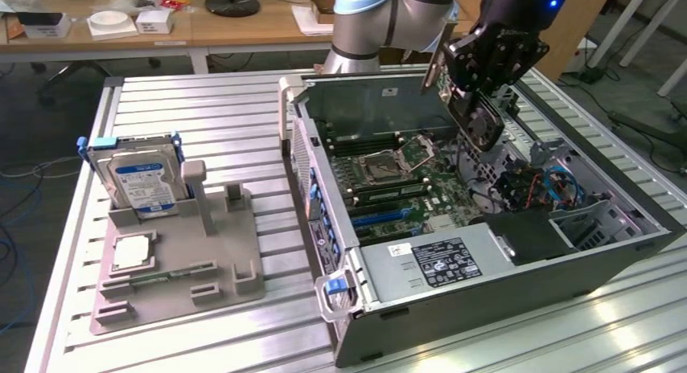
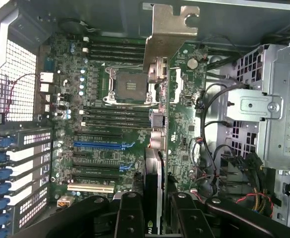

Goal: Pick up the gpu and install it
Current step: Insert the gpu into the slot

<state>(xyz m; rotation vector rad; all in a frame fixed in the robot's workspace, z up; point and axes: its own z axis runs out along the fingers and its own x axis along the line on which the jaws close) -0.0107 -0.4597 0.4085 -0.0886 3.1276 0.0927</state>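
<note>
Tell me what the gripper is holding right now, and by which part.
The gripper holds the gpu edge-on between its fingers, clamped across its two flat faces, at the end away from the silver bracket.

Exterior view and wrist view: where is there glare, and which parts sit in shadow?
Exterior view: glare washes the ribbed table at that view's lower right; the near wall of the computer case is shadowed. Wrist view: the bracket of the graphics card and the drive cage catch bright light, while the end effector gripping the card is dark.
</note>
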